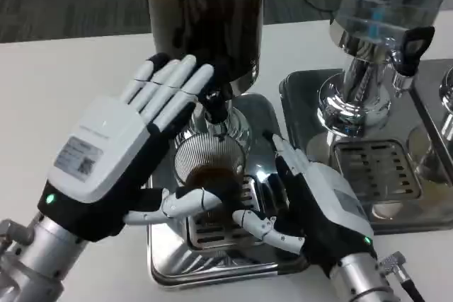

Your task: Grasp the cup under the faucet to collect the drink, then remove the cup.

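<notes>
A clear ribbed cup (209,166) stands on the drip tray (212,263) under the black faucet (215,104) of a dispenser of dark drink (205,12). Dark liquid shows in the cup's bottom. My left hand (120,153) reaches in from the left, its straight fingers (173,86) lying against the faucet's lever and its thumb (185,201) across the cup's front. My right hand (311,199) is open at the cup's right side, with fingers (283,155) clear of it and thumb (258,224) at its lower front.
A second dispenser (368,68) with a clear tank and a black tap (416,44) stands to the right on its own steel drip tray (375,175). Bare white table (64,76) lies to the left.
</notes>
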Robot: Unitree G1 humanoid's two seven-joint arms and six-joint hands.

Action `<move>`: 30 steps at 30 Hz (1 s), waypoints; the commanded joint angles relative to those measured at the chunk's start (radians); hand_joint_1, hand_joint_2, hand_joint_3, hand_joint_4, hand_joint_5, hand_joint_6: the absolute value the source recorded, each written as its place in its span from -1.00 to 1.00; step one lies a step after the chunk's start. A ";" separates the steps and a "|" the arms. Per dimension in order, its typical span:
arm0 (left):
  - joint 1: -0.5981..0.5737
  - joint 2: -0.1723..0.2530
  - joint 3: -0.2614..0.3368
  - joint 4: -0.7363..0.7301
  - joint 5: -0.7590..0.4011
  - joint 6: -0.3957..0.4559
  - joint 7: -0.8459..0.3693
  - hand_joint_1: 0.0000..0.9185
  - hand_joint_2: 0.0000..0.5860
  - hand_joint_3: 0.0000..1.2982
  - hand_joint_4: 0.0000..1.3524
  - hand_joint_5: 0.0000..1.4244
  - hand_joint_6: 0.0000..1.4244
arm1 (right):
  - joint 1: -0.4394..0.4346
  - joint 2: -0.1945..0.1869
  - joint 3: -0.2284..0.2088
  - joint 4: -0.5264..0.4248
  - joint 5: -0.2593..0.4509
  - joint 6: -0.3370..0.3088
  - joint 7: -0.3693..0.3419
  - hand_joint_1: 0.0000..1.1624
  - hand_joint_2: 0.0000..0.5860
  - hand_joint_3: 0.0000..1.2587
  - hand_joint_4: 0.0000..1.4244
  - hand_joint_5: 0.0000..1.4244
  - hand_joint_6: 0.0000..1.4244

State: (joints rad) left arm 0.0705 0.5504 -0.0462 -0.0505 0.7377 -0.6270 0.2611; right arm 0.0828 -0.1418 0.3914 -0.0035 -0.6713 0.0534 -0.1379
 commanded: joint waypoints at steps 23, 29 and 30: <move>0.337 -0.072 0.155 0.108 -0.019 0.213 0.190 -1.00 -0.27 -0.99 -1.00 -1.00 -1.00 | -0.062 0.062 -0.008 0.064 0.069 -0.011 -0.009 -0.27 -0.30 -1.00 -1.00 -1.00 -1.00; 0.366 -0.067 0.150 0.143 -0.025 0.219 0.196 -1.00 -0.26 -0.95 -1.00 -1.00 -1.00 | -0.057 0.054 0.011 0.064 0.099 -0.049 0.016 -0.23 -0.30 -1.00 -1.00 -1.00 -1.00; 0.368 -0.067 0.151 0.148 -0.029 0.219 0.196 -1.00 -0.26 -0.95 -1.00 -1.00 -1.00 | -0.055 0.054 0.012 0.060 0.093 -0.044 0.009 -0.23 -0.30 -1.00 -1.00 -1.00 -1.00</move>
State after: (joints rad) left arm 0.4293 0.4818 0.1039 0.0768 0.7196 -0.4138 0.4447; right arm 0.0367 -0.0882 0.4000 0.0524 -0.5813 0.0287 -0.1248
